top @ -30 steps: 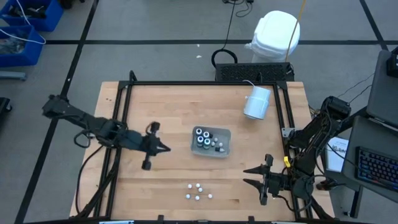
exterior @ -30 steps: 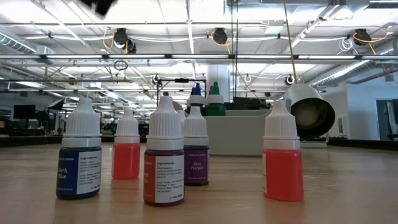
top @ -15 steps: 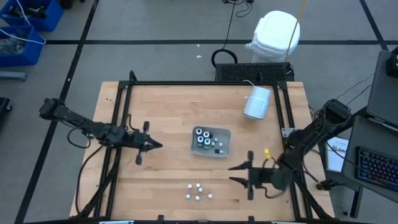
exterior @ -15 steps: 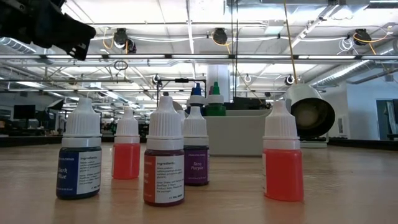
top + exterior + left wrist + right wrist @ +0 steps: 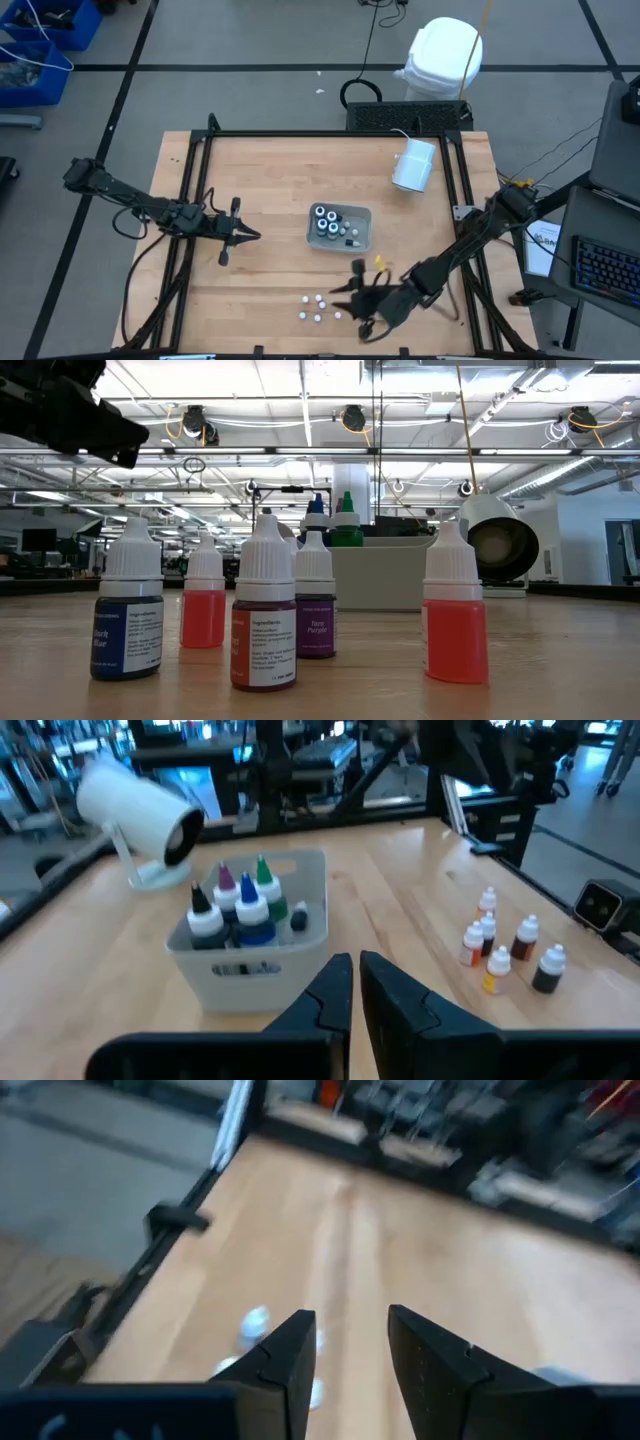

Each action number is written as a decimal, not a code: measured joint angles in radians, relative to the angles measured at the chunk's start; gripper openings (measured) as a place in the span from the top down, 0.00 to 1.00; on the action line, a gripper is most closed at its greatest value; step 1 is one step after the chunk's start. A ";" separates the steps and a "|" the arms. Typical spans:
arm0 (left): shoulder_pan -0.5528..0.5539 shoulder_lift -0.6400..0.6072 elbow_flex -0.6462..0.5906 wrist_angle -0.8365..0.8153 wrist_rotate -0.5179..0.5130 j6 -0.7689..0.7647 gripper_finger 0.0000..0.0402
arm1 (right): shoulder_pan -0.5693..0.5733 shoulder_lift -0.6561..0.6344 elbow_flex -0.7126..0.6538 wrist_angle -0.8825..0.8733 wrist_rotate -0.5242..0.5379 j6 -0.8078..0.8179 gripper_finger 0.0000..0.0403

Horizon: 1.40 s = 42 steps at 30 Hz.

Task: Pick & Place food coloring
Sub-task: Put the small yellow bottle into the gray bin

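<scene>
Now right gripper (image 5: 345,297), fingers apart & empty, beside loose bottles (image 5: 318,306).

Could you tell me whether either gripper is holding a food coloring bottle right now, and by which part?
Neither holds anything: the right gripper is open and empty beside the loose bottles, and the left gripper is nearly closed on nothing.

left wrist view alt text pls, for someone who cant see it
A grey tray on a wooden table holds several small food coloring bottles, seen past the left gripper with its dark fingers nearly together. Six more little bottles stand loose off to one side, and a white cylinder sits tilted on a stand beyond the tray.
</scene>
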 joint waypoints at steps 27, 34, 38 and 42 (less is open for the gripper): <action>0.000 0.001 0.000 -0.016 0.001 -0.031 0.91 | 0.025 0.169 0.007 -0.090 -0.210 0.190 0.57; 0.000 0.001 0.000 -0.017 0.001 -0.053 0.91 | -0.016 0.169 -0.090 0.069 -0.337 0.182 0.57; 0.000 0.001 0.000 -0.019 0.001 -0.046 0.91 | -0.035 0.169 -0.110 0.120 -0.342 0.178 0.57; 0.000 0.001 0.000 -0.020 0.001 -0.042 0.91 | -0.041 0.169 -0.112 0.118 -0.340 0.155 0.57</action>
